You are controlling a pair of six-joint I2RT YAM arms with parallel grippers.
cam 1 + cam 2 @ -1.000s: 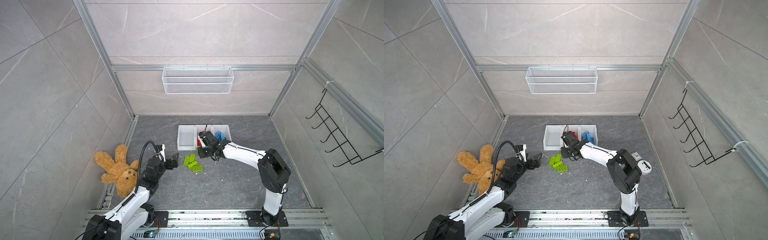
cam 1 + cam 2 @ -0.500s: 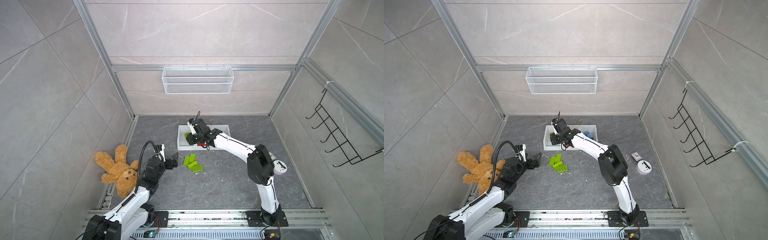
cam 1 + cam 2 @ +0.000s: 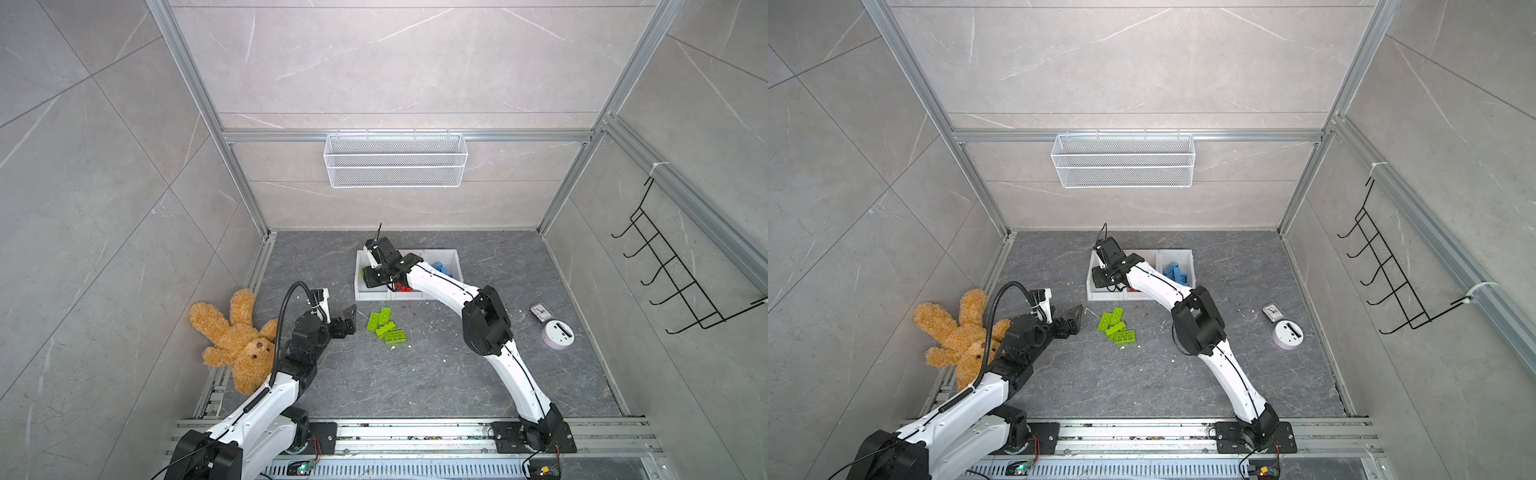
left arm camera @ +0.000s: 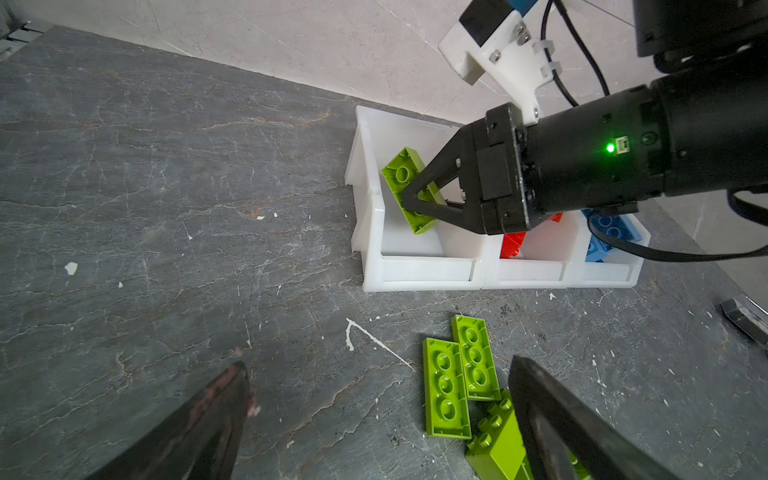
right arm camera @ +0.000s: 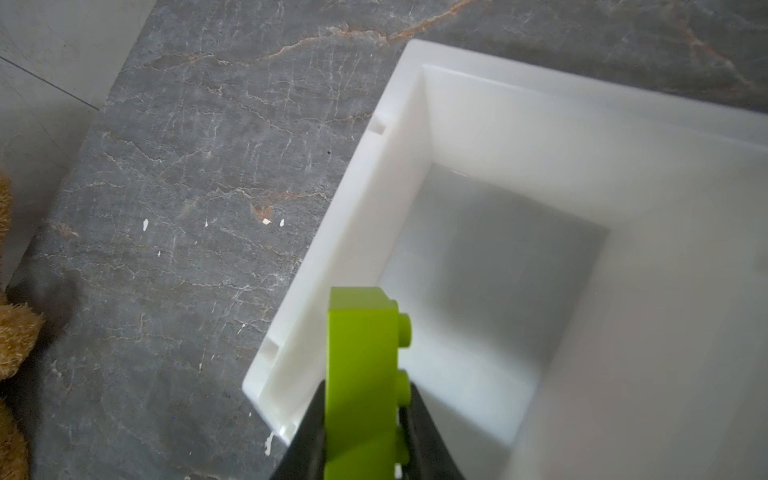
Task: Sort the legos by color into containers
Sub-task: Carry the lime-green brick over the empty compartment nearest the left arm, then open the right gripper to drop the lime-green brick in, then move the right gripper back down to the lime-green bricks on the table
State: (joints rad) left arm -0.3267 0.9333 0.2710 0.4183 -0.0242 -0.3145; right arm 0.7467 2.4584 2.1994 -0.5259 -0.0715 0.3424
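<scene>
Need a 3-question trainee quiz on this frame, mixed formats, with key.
1. True or false: the right end effector holds a red brick.
2. Seen in both top views, which of the bins holds the blue bricks? A) left B) middle C) right
3. Fill in: the loose bricks on the floor are all ___ in colour.

Key
1. False: it holds a green brick.
2. C
3. green
</scene>
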